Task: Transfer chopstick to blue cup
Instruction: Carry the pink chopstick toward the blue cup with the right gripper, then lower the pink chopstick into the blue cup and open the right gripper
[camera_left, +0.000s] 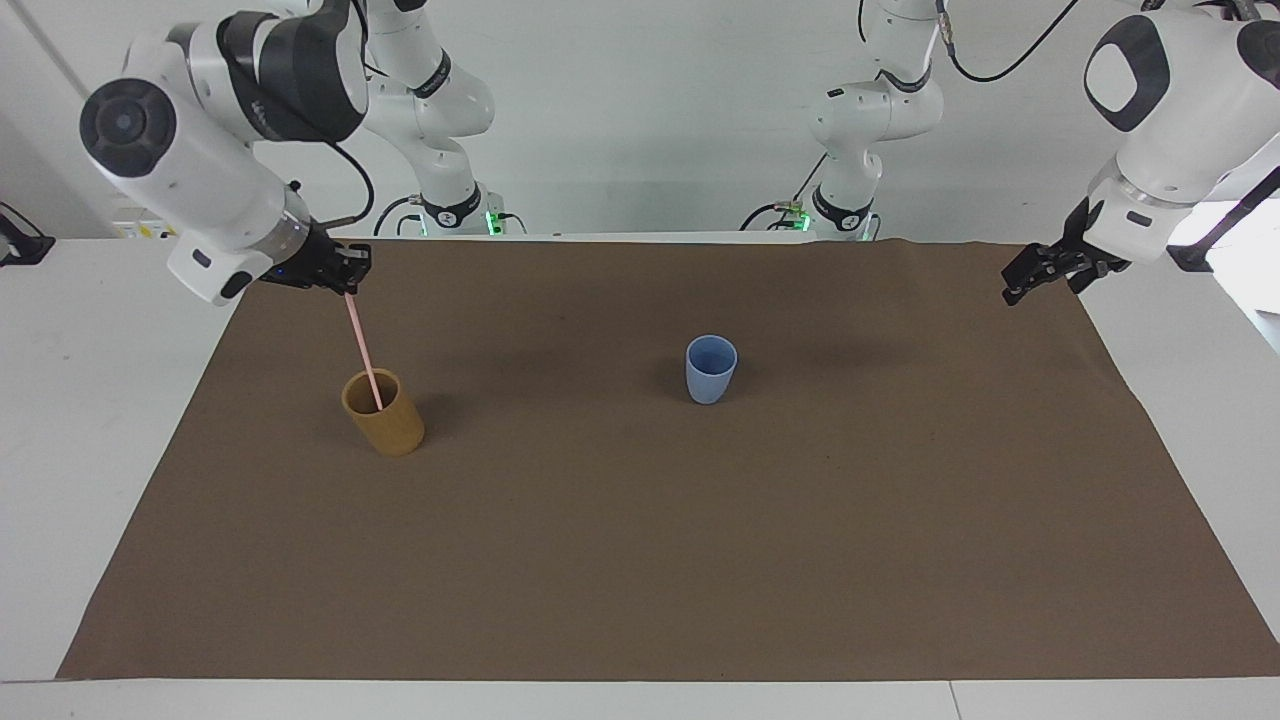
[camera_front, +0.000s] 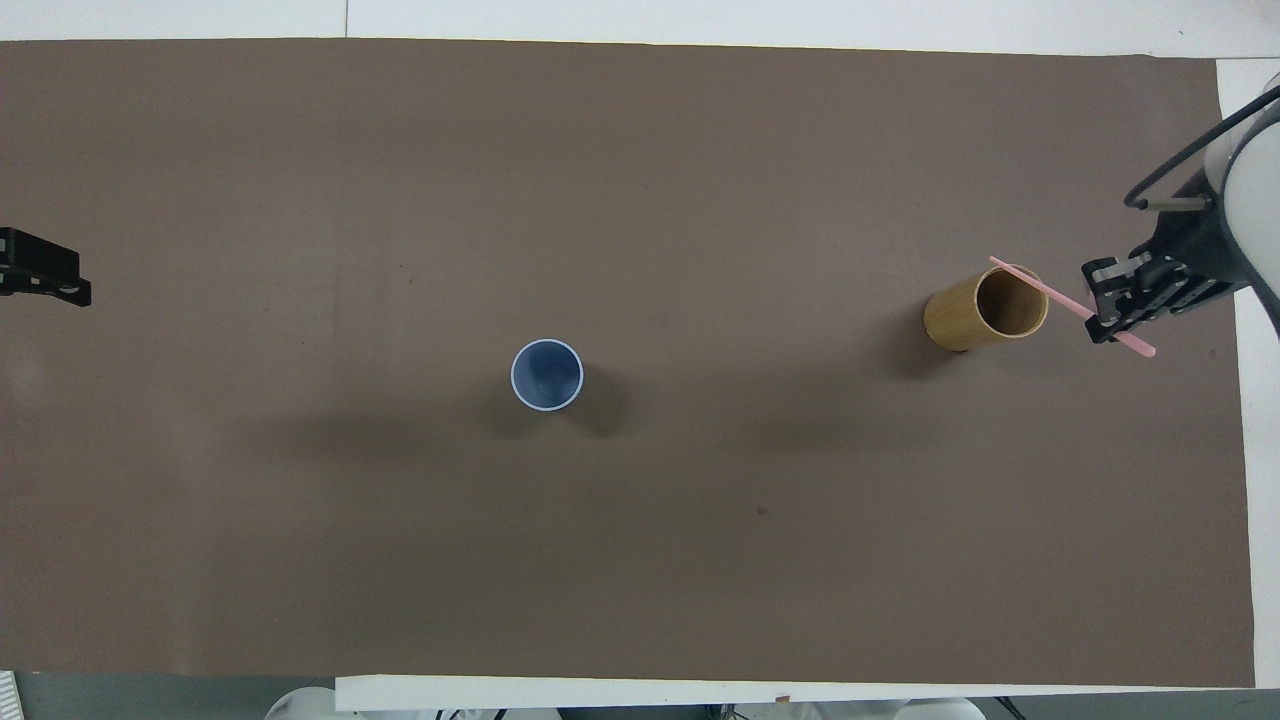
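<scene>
Jaws clamped on the chopstick (camera_left: 361, 346): the right gripper (camera_left: 345, 270) holds it slanted above the tan cup (camera_left: 384, 412), lower tip clear of it. The blue cup (camera_left: 711, 369) stands apart, toward the left arm's end. The left gripper (camera_left: 1040, 273), jaws apart, waits clear.

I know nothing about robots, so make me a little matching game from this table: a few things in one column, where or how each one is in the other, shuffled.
Things:
1. chopstick
2. blue cup
3. tan cup
4. left gripper

Where or how:
A. stands empty near the middle of the brown mat
B. open, holding nothing, up over the mat's edge at the left arm's end
C. pinched at its top by the right gripper, its lower end above a cup
D. stands toward the right arm's end, with a stick's tip above it

Pairs: 1-C, 2-A, 3-D, 4-B
</scene>
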